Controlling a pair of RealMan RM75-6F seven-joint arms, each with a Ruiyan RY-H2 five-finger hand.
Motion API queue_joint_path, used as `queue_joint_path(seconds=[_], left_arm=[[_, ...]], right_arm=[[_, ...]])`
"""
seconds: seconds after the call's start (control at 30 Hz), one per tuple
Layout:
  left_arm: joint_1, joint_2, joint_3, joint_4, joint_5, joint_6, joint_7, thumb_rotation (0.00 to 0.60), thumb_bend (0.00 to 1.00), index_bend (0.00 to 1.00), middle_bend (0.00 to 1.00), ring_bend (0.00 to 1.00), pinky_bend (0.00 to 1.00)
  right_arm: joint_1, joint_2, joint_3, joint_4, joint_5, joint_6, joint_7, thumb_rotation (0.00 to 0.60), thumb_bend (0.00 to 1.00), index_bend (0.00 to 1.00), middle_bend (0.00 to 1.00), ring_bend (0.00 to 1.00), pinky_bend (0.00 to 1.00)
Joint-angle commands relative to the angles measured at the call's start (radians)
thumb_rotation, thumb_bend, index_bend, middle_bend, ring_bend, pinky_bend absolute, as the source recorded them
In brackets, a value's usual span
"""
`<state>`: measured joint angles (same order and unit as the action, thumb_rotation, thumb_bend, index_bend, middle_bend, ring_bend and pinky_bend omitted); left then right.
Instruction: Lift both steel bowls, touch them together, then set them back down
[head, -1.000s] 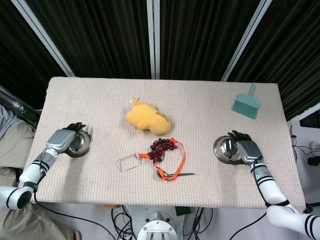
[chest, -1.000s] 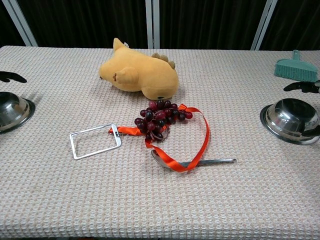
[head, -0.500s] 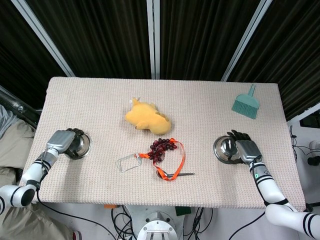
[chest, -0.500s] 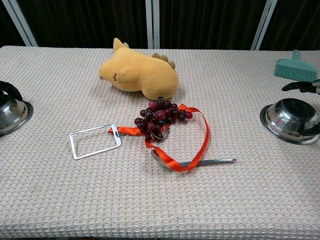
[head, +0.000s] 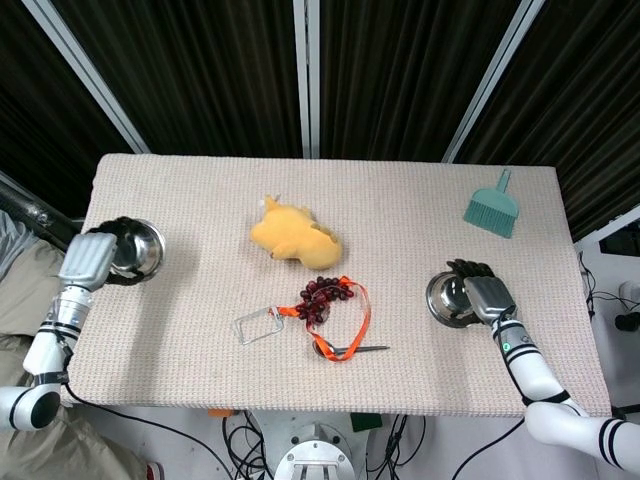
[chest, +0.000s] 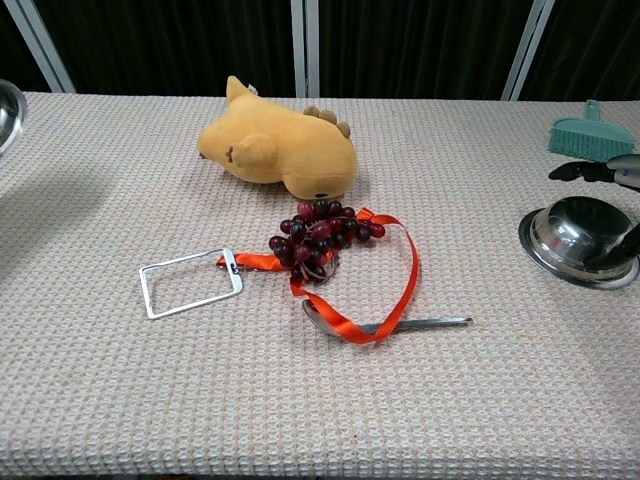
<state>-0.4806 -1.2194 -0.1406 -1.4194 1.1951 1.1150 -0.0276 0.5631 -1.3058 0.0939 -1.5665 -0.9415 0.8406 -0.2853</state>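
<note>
No legible text, labels, brands, numbers or signs in either view. Checked the two steel bowls, the plush toy, the brush, the card frame on its ribbon, the spoon and the table cover: all unmarked at this resolution.

yellow plush toy (chest: 280, 150) | grapes (chest: 318, 236) on orange ribbon (chest: 395, 290) | spoon (chest: 385, 323) | clear card holder (chest: 190, 281) | teal brush (chest: 590, 135)

Lab: black curtains (head: 200, 70), cables (head: 240, 435) under table (head: 400, 210).
</note>
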Motion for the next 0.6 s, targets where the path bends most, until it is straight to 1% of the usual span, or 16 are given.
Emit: queue_joint_path(seconds=[0.03, 0.13, 0.23, 0.37, 0.43, 0.5, 0.6], left_arm=[[0.053, 0.017, -0.038, -0.019, 0.023, 0.093, -0.038, 0.600, 0.12, 0.57, 0.55, 0.47, 0.76], [0.058, 0.021, -0.044, -0.028, 0.017, 0.090, -0.053, 0.600, 0.12, 0.57, 0.55, 0.47, 0.76], [0.058, 0.026, -0.045, -0.029, 0.017, 0.079, -0.057, 0.600, 0.12, 0.57, 0.55, 0.47, 0.76], [0.064, 0.027, -0.060, -0.035, 0.019, 0.091, -0.085, 0.600, 0.12, 0.57, 0.55, 0.47, 0.76], [0.069, 0.025, -0.073, -0.039, 0.020, 0.112, -0.107, 0.600, 0.12, 0.57, 0.55, 0.47, 0.76], [0.078, 0.013, -0.095, -0.041, 0.028, 0.153, -0.144, 0.600, 0.12, 0.58, 0.55, 0.47, 0.76], [0.091, -0.014, -0.129, -0.047, 0.048, 0.220, -0.229, 0.600, 0.12, 0.58, 0.55, 0.47, 0.76]], right_arm=[[0.024, 0.005, -0.003, -0.005, 0.040, -0.039, -0.012, 0.600, 0.18, 0.11, 0.11, 0.05, 0.04], [0.037, 0.007, -0.005, -0.007, 0.063, -0.048, -0.022, 0.600, 0.18, 0.21, 0.17, 0.12, 0.09], [0.043, 0.009, -0.009, -0.015, 0.080, -0.036, -0.035, 0.600, 0.20, 0.34, 0.28, 0.23, 0.17], [0.029, 0.007, -0.001, -0.030, 0.083, 0.037, -0.041, 0.600, 0.22, 0.48, 0.39, 0.36, 0.28], [0.013, 0.012, 0.011, -0.046, 0.057, 0.087, -0.022, 0.600, 0.26, 0.54, 0.43, 0.40, 0.30], [-0.014, 0.025, 0.032, -0.070, 0.001, 0.154, 0.028, 0.600, 0.29, 0.59, 0.46, 0.43, 0.32], [-0.057, 0.060, 0.073, -0.116, -0.086, 0.236, 0.149, 0.600, 0.30, 0.62, 0.49, 0.46, 0.35]])
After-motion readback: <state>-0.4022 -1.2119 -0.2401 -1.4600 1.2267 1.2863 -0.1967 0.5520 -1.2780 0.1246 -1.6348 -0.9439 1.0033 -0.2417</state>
